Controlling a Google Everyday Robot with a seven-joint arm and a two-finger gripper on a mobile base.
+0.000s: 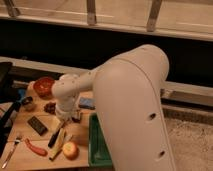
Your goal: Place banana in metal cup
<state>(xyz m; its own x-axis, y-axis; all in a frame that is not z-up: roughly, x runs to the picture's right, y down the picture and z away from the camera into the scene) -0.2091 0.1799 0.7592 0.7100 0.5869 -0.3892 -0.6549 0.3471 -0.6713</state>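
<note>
Wooden table [30,161] at lower left, dark wall behind it, a pale ledge with posts above. The white arm fills about a third of the view.

The gripper [66,119] hangs low over the middle of the table, near the upper end of the slender pale-yellow banana [60,146]. Its fingers are spread wide with nothing between them. The banana lies flat on the wood, not yet gripped, alongside a black-handled knife [53,138]. Its lower end is just beside a round yellow-orange fruit [70,150]. The small dark shiny metal cup [28,103] stands toward the left edge, near a round red bowl [44,86] and well apart from the banana.

Risks, as judged:
- The knife is so close that closing fingers may catch its handle too, or push the banana aside.
- A grip near one end would let the banana swing or slip during the carry.
- The banana looks much longer than the cup is deep. Dropped at an angle, it may tip the cup or fall out.
- The cup sits near the table edge, so a nudge could push it off.
</note>
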